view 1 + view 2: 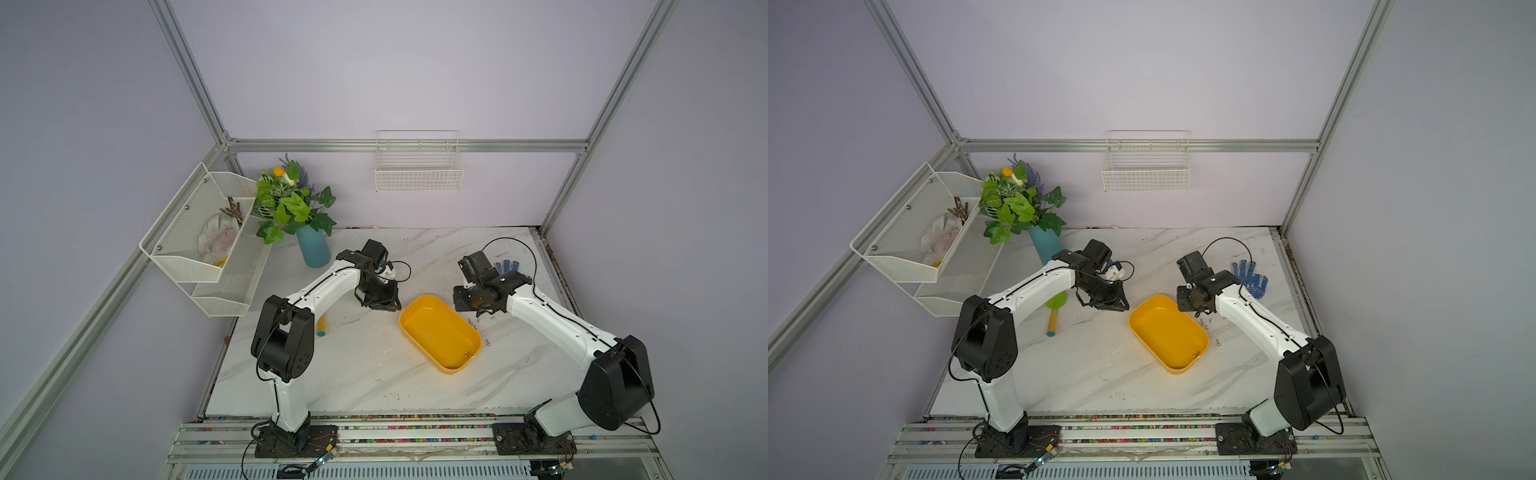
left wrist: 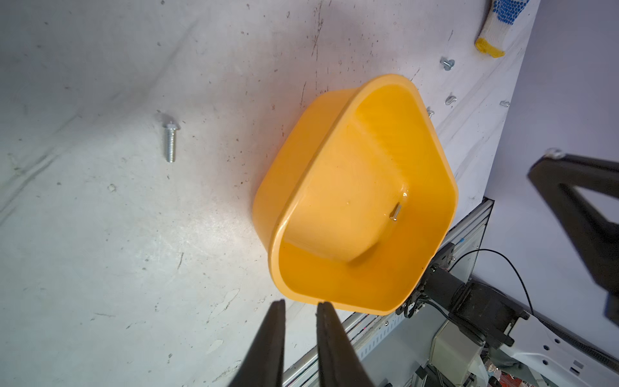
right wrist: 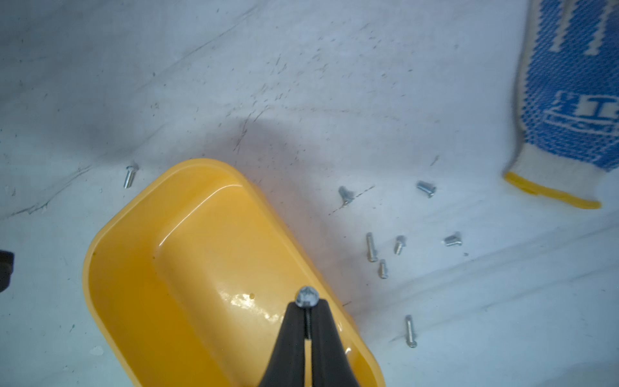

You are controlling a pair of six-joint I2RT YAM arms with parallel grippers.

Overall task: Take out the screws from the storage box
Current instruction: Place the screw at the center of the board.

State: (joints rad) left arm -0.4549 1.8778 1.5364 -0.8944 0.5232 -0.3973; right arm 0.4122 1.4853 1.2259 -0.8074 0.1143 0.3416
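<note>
Screw (image 3: 306, 296), tiny silvery metal, clamped in right gripper (image 3: 306, 306) over yellow plastic tub (image 3: 127, 274); pile (image 3: 371, 247) just beyond rim. Left gripper (image 2: 301, 303) ajar, seemingly empty.

The box (image 1: 432, 328) is lying askew on the marble table (image 1: 353, 374), with one screw (image 1: 467, 354) resting in its near right corner. A few screws (image 1: 471, 321) are lying on the table just beside its right rim. The right gripper (image 1: 480, 311) is pointing down well above the table. The left gripper (image 1: 392, 306) is hanging near the box's far left corner. A glove (image 1: 508, 266) is peeking out behind the right arm.
</note>
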